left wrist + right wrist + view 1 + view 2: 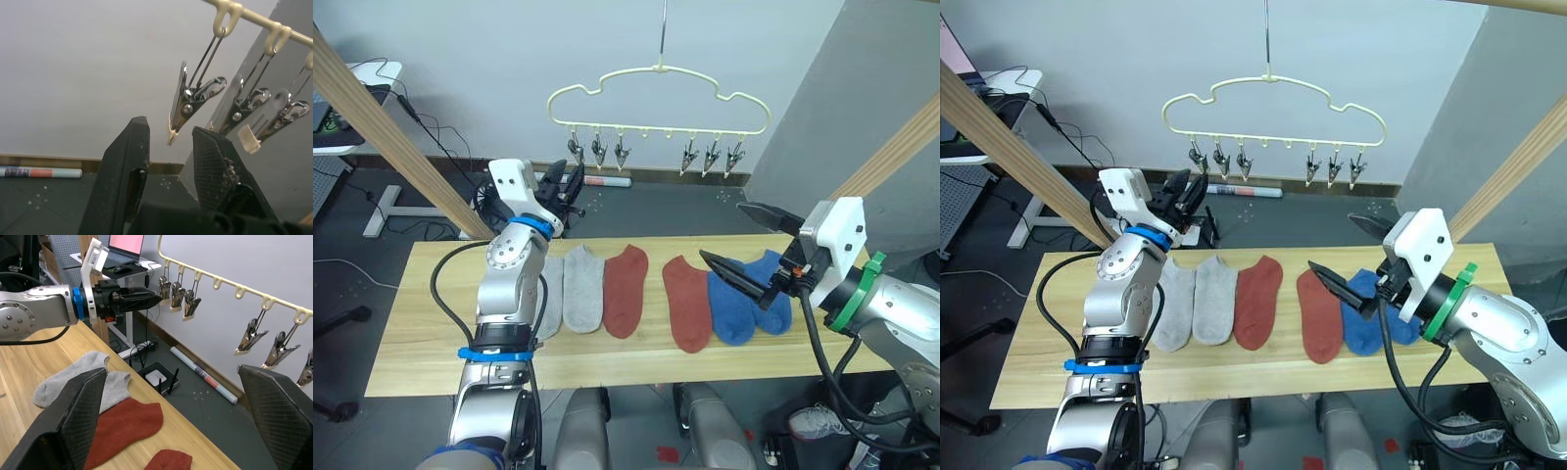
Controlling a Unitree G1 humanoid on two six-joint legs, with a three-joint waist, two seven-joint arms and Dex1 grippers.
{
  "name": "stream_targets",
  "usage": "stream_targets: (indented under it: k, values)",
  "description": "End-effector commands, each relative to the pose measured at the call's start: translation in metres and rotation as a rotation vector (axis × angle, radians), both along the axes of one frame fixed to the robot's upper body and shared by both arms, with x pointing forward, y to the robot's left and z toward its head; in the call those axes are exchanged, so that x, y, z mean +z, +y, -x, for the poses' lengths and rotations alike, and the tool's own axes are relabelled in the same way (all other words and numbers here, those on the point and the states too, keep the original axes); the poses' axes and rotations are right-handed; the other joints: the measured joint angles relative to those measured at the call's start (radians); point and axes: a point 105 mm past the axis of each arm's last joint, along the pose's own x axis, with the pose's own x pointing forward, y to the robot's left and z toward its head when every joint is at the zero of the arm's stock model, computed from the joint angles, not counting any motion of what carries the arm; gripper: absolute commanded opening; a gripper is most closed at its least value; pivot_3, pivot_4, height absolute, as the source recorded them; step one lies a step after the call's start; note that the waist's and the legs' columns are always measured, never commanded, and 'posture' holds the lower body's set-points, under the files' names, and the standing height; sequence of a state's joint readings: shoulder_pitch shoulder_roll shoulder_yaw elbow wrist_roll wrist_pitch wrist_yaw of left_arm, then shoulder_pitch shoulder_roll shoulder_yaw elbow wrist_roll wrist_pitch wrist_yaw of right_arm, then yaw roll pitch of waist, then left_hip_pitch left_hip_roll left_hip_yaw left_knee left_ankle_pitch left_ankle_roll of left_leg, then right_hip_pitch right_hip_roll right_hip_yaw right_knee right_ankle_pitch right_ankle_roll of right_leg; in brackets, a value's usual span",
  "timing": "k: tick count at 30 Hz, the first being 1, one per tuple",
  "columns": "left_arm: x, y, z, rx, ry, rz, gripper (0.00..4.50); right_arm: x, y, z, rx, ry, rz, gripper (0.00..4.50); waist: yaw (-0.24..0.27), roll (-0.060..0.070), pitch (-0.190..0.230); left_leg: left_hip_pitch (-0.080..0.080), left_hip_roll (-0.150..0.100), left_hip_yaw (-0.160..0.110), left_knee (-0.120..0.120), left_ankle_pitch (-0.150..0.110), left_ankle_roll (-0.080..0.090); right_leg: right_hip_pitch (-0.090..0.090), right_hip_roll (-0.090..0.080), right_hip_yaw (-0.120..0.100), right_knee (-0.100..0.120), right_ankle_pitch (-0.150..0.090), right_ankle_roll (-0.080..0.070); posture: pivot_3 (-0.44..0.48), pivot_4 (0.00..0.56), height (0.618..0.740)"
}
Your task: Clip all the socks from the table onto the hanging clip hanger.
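Left wrist view: left claw (168, 147) open below clip (190, 100).

No readable text, labels, brands, numbers or signs on anything.

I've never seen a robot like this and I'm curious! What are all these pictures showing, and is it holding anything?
This is a robot with two arms, and each arm ends in two black fingers. Two pictures come from cameras in its head, looking down. The other two come from small cameras on its wrists, looking along the fingers.

On the long light wooden table lie six short socks in a row: two light grey socks, two rust-red socks and two blue socks.

Above hangs a pale yellow cloud-shaped clip hanger with small metal clips.

The left gripper is raised near the leftmost clip, fingers open. The right gripper hovers over the blue socks, fingers wide open. Neither holds anything, and no sock is clipped up yet.
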State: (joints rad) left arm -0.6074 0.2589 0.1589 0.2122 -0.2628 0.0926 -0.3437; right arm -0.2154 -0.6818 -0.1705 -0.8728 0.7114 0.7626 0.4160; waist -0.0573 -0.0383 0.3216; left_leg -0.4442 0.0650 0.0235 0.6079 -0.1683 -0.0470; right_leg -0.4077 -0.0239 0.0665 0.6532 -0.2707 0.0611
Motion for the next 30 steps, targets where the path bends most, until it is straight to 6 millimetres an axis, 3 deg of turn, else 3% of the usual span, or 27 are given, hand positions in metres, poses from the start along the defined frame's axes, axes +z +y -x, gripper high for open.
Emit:
stream_targets:
  k: [1, 30]
  values:
    - [0.017, -0.004, 0.000, -0.003, -0.074, 0.001, 1.66, 0.008, 0.008, 0.007, 0.038, -0.040, -0.005, 4.50, 0.000, 0.000, 0.001, -0.001, 0.000, 0.000, 0.000, 0.000, 0.000, -0.001, 0.000, 0.000, 0.000, 0.000, 0.000, -0.159, 0.372, 0.740]
    - [0.040, -0.013, -0.002, -0.044, -0.157, 0.016, 1.66, 0.017, 0.016, 0.004, 0.069, -0.054, -0.026, 4.50, 0.000, 0.000, 0.005, -0.006, 0.000, 0.000, 0.000, 0.000, 0.000, -0.007, 0.000, 0.000, 0.004, -0.001, 0.001, -0.149, 0.363, 0.740]
